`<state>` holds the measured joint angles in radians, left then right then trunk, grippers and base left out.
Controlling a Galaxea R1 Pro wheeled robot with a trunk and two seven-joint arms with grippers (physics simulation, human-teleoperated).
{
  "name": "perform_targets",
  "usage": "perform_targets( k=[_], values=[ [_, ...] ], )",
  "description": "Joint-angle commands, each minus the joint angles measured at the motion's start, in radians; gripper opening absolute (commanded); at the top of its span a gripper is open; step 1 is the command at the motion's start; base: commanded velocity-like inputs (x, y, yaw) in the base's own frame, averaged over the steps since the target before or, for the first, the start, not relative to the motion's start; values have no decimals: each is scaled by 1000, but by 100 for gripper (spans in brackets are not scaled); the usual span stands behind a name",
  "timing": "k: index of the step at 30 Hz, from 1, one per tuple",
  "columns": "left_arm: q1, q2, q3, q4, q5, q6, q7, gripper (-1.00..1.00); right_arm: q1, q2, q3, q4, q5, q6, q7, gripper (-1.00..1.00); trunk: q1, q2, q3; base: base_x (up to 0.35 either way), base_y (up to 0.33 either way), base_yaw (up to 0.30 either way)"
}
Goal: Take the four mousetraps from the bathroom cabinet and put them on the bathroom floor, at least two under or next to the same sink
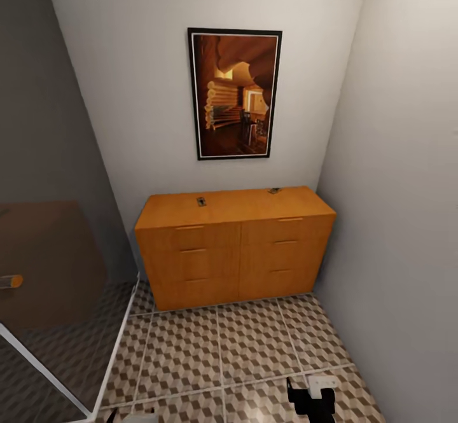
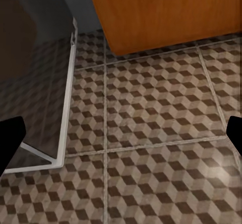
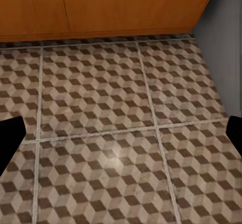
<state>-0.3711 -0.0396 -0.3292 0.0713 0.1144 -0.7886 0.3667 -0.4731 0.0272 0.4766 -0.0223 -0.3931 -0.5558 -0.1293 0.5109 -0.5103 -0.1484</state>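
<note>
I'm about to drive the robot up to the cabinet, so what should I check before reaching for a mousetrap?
1. Orange-brown wooden cabinet ahead and in view: ok.
2. Small dark mousetraps on its flat top: two visible, one left, one right; all four: not ok.
3. Cube-patterned tile floor between robot and cabinet free of obstacles: ok.
4. Left gripper open, nothing between the fingertips: ok.
5. Right gripper open, nothing between the fingertips: ok.
6. Grippers within reach of the cabinet top: not ok, both low over the floor.

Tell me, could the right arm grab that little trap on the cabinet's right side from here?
Probably not yet: the right gripper hangs low over the floor tiles, well short of the trap at the cabinet's back edge.
</note>
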Motion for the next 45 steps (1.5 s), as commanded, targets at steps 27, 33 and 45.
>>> perform_targets(
  k=[27, 33, 45],
  values=[
    [-2, -41, -4, 1, 11, -5, 9, 100, -1, 6, 8, 1, -3, 161, -7, 100, 0, -2, 2, 0, 0, -13],
    [-2, -45, -2, -1, 11, 2, 9, 100, -1, 8, 9, 1, -3, 169, -6, 100, 0, -2, 2, 0, 0, 0],
    [-2, -46, -1, -206, 10, 367, 9, 100, -1, 7, 9, 1, -3, 171, -6, 100, 0, -2, 2, 0, 0, 0]
  ],
)
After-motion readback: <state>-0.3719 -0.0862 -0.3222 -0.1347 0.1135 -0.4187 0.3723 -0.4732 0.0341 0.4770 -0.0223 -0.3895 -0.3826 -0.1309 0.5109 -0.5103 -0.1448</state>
